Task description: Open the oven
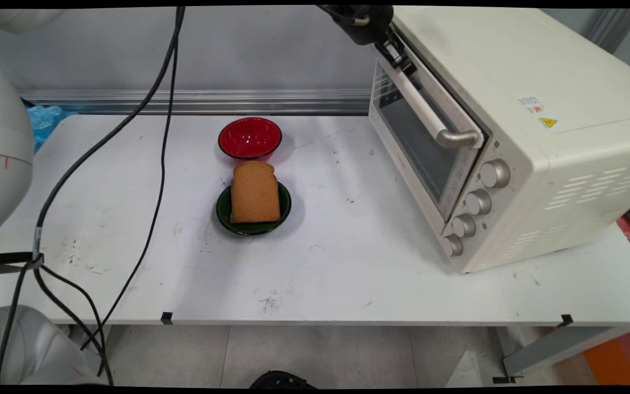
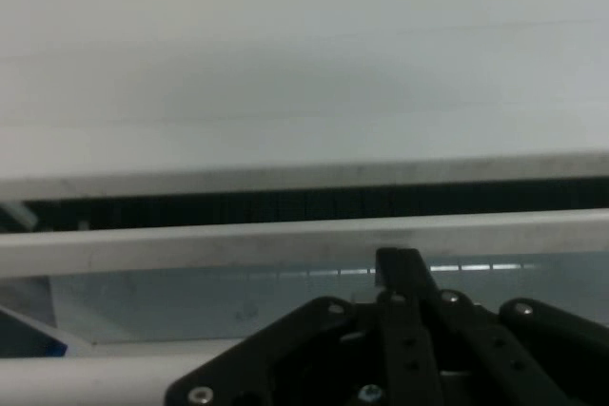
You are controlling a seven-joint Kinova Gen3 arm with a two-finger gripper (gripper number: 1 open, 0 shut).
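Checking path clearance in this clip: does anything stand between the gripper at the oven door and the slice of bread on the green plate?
Nothing visible does. The gripper is at the top edge of the toaster oven's door, beside its handle. The bread lies on the green plate; the red bowl sits behind it, off that line.

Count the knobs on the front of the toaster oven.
4 on the toaster oven, in a slanted column right of the glass door: top knob, second knob, third knob, bottom knob. None seems hidden.
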